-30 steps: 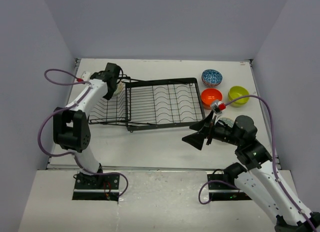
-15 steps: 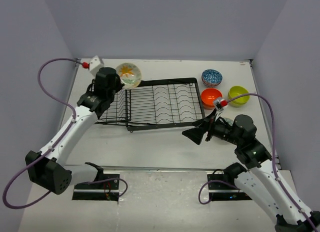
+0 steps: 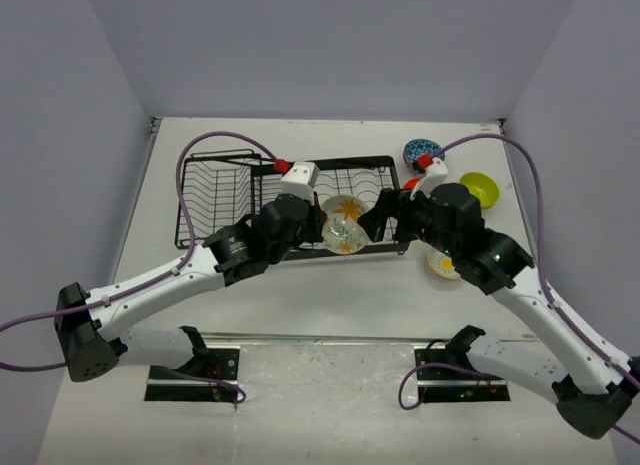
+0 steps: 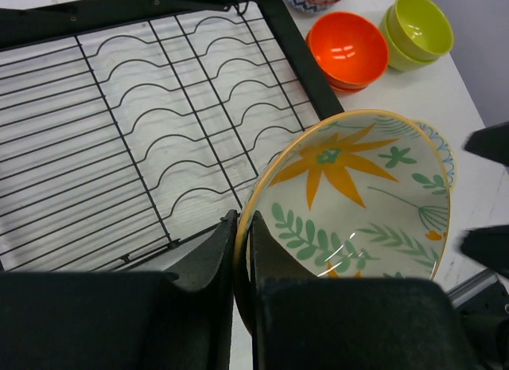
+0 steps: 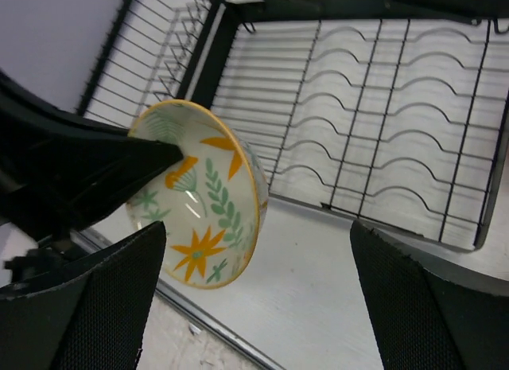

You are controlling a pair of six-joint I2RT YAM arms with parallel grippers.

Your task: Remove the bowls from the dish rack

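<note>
Left fingers clamped on the rim of a cream round bowl painted with an orange flower and green leaves. Bowl tilted, in the air by the near edge of the black wire dish rack. Right fingers spread wide apart, facing the bowl, not touching. Plain orange bowl and lime green bowl sit side by side on the white worktop, right of the rack.

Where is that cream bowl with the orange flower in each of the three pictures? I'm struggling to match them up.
Top external: the flower bowl sits at centre, between the two arms.
Left wrist: lower right, large, its rim pinched by the left pincer.
Right wrist: left of centre, tilted.
Shared landmark: the black dish rack, behind the bowl in every view.
</note>
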